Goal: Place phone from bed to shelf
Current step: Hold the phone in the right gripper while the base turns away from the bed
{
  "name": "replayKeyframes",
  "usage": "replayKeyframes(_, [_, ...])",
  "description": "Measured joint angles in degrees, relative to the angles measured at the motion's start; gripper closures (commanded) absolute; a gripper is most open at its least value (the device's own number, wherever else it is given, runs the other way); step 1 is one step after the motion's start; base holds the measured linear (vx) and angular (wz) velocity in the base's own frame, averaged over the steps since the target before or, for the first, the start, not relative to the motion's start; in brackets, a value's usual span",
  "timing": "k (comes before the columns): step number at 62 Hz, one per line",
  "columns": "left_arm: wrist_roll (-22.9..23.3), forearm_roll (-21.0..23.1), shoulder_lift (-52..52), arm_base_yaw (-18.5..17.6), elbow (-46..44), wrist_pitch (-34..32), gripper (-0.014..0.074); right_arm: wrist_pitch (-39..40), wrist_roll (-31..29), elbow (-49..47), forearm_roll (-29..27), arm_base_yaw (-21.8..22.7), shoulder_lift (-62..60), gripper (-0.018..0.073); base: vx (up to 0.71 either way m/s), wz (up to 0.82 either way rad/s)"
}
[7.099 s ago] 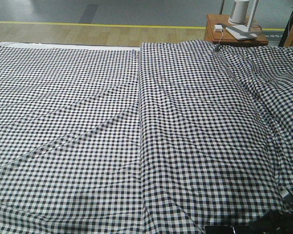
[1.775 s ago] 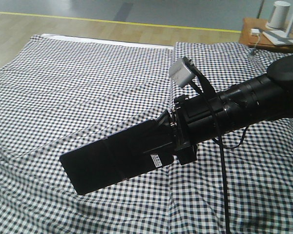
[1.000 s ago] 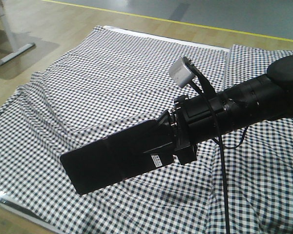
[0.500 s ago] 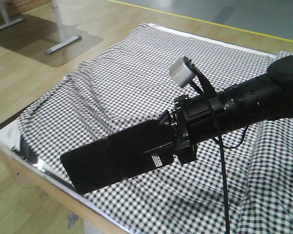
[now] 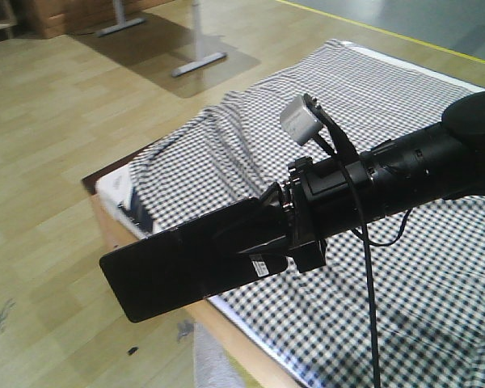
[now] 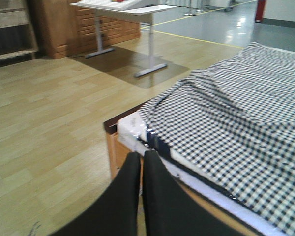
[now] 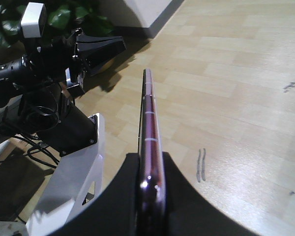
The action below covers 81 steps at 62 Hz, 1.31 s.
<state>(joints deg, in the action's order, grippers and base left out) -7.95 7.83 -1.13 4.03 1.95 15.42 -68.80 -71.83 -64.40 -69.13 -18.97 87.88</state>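
Item 1, nearest: the phone point(image 5: 186, 267), off the bed and carried in the air. Its long axis runs straight out from the right gripper point(image 5: 271, 238), free end leading, with the barcode sticker point(image 5: 261, 266) at the held end.
Item 2: right gripper, jaws clamped on the phone's near end.
Item 3: left gripper point(image 6: 139, 196), fingers pressed together, empty.
Item 4: the bed point(image 5: 404, 113), below and behind.
Item 5: wood floor point(image 5: 48, 162), with desk legs point(image 5: 198, 63) beyond.
Item 6: the shelf, which we cannot pick out. We judge the free end must enter it first.
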Motion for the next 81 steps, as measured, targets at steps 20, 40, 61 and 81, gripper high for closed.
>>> replayKeyframes(20, [0.0, 0.0, 0.0, 0.0, 0.0, 0.0, 0.0596, 0.05, 0.0, 0.0, 0.0, 0.0, 0.0, 0.0561, -0.14, 0.55])
replayKeyframes(40, [0.0, 0.0, 0.0, 0.0, 0.0, 0.0, 0.0596, 0.04, 0.0, 0.0, 0.0, 0.0, 0.0, 0.0561, -0.16, 0.6])
replayKeyframes(61, [0.0, 0.0, 0.0, 0.0, 0.0, 0.0, 0.0596, -0.03, 0.0, 0.0, 0.0, 0.0, 0.0, 0.0561, -0.12, 0.49])
replayKeyframes(81, [0.0, 0.0, 0.0, -0.21, 0.0, 0.0, 0.0596, -0.03, 0.0, 0.0, 0.0, 0.0, 0.0, 0.0561, -0.08, 0.49])
